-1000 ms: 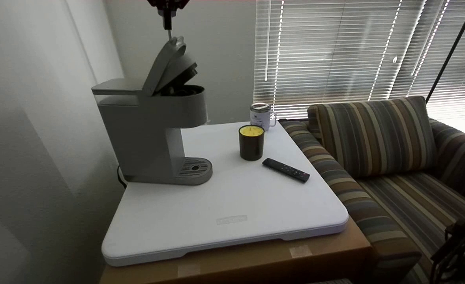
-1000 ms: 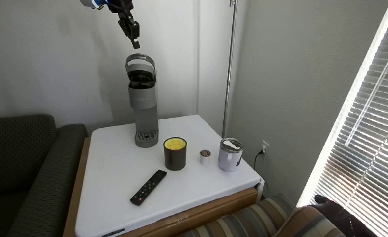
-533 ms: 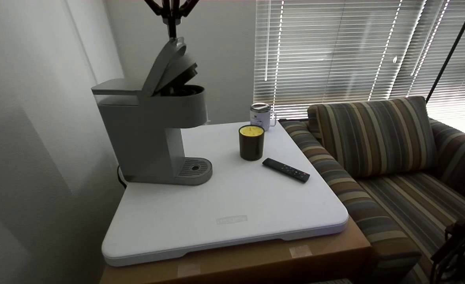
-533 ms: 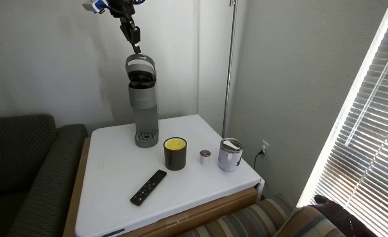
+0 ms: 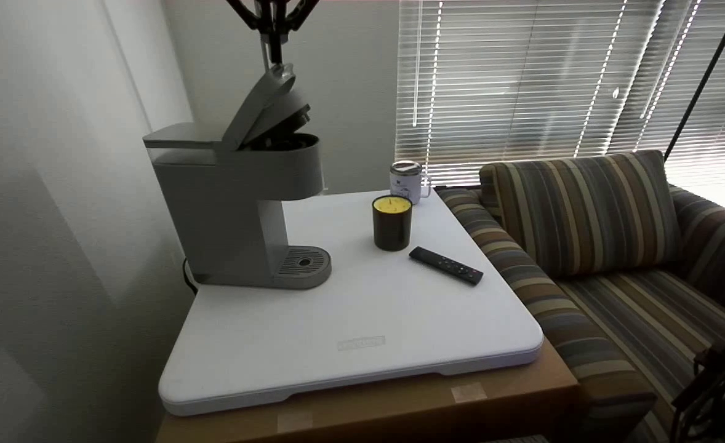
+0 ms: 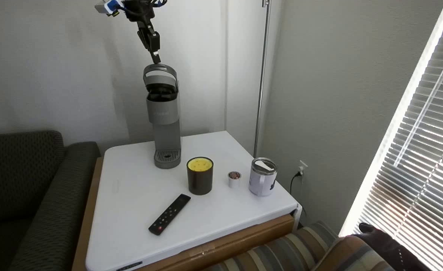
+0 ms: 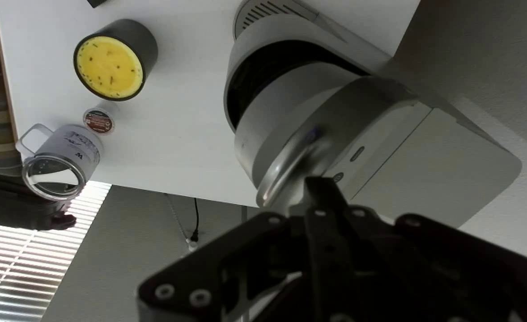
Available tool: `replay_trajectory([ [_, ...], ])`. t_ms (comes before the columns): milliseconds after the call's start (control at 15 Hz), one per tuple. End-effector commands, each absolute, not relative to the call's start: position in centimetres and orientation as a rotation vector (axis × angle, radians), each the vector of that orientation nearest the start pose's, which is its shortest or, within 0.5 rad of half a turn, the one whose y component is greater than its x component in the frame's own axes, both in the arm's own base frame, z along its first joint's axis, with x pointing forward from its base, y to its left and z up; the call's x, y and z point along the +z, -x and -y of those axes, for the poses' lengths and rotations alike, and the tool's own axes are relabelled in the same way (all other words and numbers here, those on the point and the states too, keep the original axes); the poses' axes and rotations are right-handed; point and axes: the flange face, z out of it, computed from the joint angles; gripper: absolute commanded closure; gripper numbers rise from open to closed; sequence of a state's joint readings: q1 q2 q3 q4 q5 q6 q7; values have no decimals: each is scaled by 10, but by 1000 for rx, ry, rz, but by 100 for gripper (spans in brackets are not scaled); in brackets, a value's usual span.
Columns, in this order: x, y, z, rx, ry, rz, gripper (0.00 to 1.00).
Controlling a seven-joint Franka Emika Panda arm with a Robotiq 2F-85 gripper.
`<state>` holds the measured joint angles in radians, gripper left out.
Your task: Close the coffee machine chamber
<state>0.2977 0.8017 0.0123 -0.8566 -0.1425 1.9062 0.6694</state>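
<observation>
Worktop (image 5: pixel 436 320), pale wall (image 5: pixel 350 92) behind. In an exterior view, coffee maker (image 5: pixel 224 215) at frame left, lid (image 5: pixel 264 104) tilted up above its chamber (image 5: pixel 282 169). Your jaws, pressed together on nothing, meet or nearly meet the lid's top edge; suggest pushing right and down, following its swing.

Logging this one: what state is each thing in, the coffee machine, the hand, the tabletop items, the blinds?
Coffee machine: upright, power state unclear.
Chamber: open.
Lid: raised and tilted, not closed.
Hand: shut, at the lid's upper edge; contact hard to confirm.
Dark jar: upright, uncovered.
Mug: upright, capped.
Pod: upright, printed top up.
Remote: lying flat, buttons up.
Blinds: lowered.
</observation>
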Motion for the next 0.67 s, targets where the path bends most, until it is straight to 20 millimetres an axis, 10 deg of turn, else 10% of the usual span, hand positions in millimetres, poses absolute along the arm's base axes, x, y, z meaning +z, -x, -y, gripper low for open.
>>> replay_trajectory([
  [0,453,-753,-219,-387,3085,-556,100],
  [600,433,-746,-218,-271,3123,-595,100],
])
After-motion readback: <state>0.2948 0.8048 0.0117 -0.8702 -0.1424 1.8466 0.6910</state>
